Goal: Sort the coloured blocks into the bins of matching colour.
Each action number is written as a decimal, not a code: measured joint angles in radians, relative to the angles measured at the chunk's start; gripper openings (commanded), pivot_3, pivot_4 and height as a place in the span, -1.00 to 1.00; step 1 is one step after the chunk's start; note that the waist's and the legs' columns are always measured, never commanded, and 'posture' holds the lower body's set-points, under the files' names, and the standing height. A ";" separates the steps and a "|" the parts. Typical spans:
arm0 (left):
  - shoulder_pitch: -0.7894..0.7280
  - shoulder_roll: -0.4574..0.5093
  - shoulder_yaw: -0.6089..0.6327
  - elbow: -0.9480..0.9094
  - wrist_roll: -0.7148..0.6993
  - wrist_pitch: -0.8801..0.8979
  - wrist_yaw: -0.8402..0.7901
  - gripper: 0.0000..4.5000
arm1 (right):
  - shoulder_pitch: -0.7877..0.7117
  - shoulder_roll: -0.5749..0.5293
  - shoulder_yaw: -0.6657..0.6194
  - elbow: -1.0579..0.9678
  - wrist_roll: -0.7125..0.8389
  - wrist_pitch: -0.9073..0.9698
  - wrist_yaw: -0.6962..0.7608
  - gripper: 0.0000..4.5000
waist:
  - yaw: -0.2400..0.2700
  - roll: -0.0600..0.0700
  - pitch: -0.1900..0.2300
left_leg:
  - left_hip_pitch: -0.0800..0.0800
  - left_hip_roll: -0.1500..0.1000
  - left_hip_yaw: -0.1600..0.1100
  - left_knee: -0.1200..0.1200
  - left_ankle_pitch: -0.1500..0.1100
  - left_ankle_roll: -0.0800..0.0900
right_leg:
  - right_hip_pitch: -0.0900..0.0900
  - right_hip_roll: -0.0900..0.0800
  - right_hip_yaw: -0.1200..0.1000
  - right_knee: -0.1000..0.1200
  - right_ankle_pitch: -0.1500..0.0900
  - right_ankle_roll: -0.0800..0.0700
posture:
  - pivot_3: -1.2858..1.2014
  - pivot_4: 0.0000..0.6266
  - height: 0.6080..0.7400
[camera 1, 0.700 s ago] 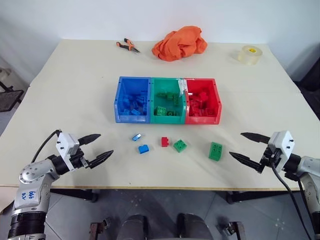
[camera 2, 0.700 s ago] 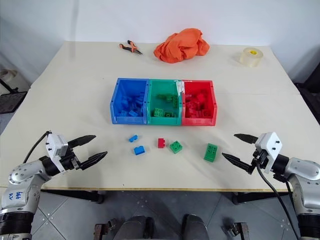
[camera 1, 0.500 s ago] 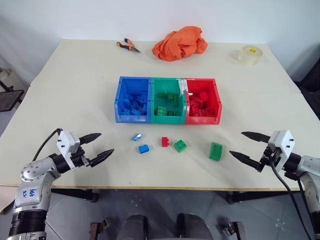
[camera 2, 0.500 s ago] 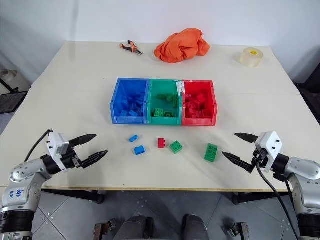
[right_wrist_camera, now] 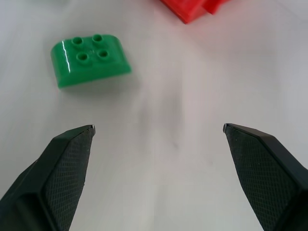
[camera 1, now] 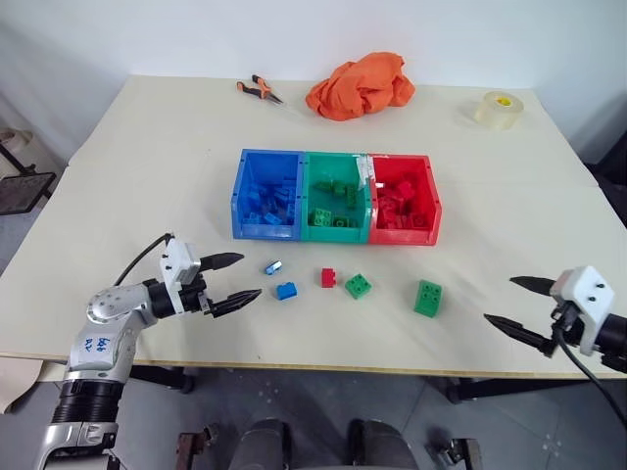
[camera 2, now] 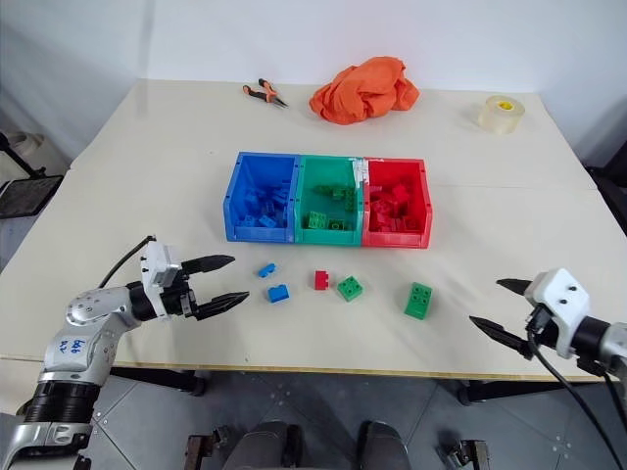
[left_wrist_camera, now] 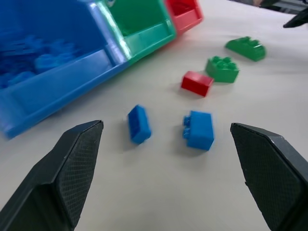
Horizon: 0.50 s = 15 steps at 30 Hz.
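Observation:
Three joined bins stand mid-table: blue (camera 1: 265,231), green (camera 1: 336,233), red (camera 1: 405,236), each with several bricks of its own colour inside. In front of them lie loose blocks: a small blue one (camera 1: 272,266), a blue one (camera 1: 286,291), a red one (camera 1: 327,278), a green one (camera 1: 358,286) and a larger green one (camera 1: 427,298). My left gripper (camera 1: 251,276) is open, level, just left of the two blue blocks (left_wrist_camera: 139,123) (left_wrist_camera: 198,130). Empty and open, my right gripper (camera 1: 500,300) hangs right of the larger green block (right_wrist_camera: 90,60).
At the table's far side lie an orange cloth (camera 1: 358,86), orange-handled pliers (camera 1: 259,88) and a roll of tape (camera 1: 499,108). The table's front edge (camera 1: 343,367) runs close below both grippers.
The left gripper has moved right, closer to the blue blocks. The right gripper has drawn back to the right, away from the larger green block. The view has shifted slightly.

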 measured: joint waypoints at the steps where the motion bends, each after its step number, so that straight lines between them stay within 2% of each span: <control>1: -0.011 -0.003 -0.004 0.007 0.000 -0.002 -0.005 1.00 | 0.007 -0.002 -0.010 -0.014 0.003 0.014 0.000 0.99 | -0.001 0.000 0.000 | 0.000 0.000 0.000 0.000 0.000 0.000 | 0.000 0.000 0.000 0.000 0.000 0.000 | 0.03 -0.52 1.00; 4: -0.037 -0.010 -0.008 0.036 0.000 -0.001 -0.010 1.00 | -0.008 -0.002 -0.013 -0.057 0.015 0.069 -0.008 0.99 | -0.005 0.000 0.000 | 0.000 0.001 0.001 0.000 0.000 0.000 | 0.000 0.001 0.000 0.000 0.000 0.000 | 0.03 -0.52 1.00; 7: -0.042 -0.019 -0.008 0.035 -0.001 -0.001 -0.011 1.00 | -0.091 -0.002 0.042 -0.082 0.022 0.116 -0.016 0.99 | -0.007 0.000 0.000 | 0.000 0.001 0.000 0.000 0.000 0.000 | 0.000 0.001 0.000 0.000 0.000 0.000 | 0.03 -0.52 1.00; 15: 0.056 -0.015 0.009 -0.052 -0.001 -0.010 0.010 1.00 | -0.381 0.065 0.342 0.059 -0.056 0.130 -0.008 0.99 | -0.002 0.000 0.000 | -0.001 0.001 -0.002 0.002 0.000 0.000 | 0.000 0.000 -0.001 0.000 0.000 0.000 | 0.03 -0.52 1.00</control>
